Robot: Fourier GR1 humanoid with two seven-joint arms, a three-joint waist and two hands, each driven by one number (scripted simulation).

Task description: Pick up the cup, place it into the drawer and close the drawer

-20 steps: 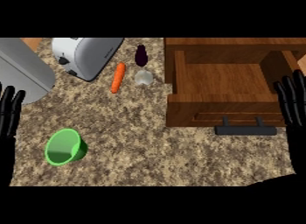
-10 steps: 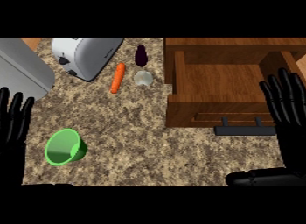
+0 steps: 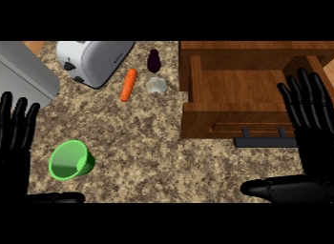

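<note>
The left robot hand is open, fingers straight, at the view's left edge. The green cup stands upright on the counter just to its right, mouth facing up. The open drawer sits well apart, beside the open right robot hand. The left hand is nearer.

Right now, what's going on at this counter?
Nothing is held yet. The green cup stands upright on the counter, just right of the open left hand. The open right hand is over the front of the wooden drawer, which stands open with nothing visible inside. A toaster, carrot and eggplant sit further back.
</note>
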